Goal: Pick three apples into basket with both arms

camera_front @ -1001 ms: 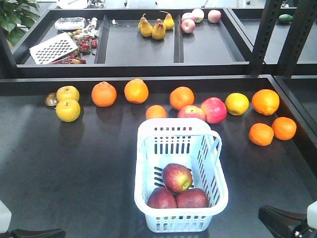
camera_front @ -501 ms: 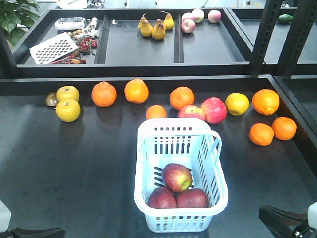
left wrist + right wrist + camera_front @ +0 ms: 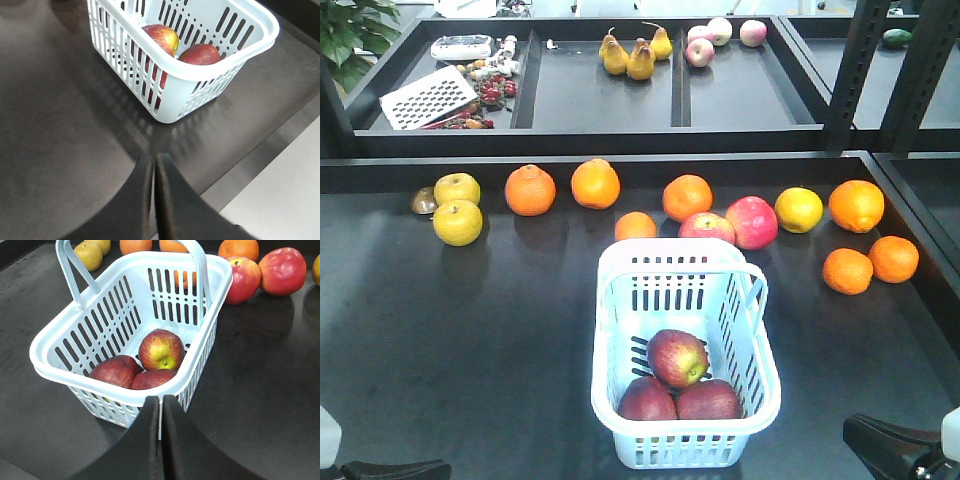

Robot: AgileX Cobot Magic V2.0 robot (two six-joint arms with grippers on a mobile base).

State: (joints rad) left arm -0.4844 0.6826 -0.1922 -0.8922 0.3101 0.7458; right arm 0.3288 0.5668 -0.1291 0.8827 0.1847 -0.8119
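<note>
Closed hands (image 3: 161,412) before slotted basket (image 3: 70,347)

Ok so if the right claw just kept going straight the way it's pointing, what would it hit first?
Most likely the basket. In the right wrist view the shut right claw points at its near wall, just below the rim, with the three apples lying right behind that wall. How much gap remains is hard to judge.

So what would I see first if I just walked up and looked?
Probably the pale blue-white basket in the middle of the dark table, with three dark red apples piled at its near end. Behind it runs a bright row of oranges, two pink-red apples and yellow fruit. The left gripper and right gripper are both shut, near the basket, holding nothing.
</note>
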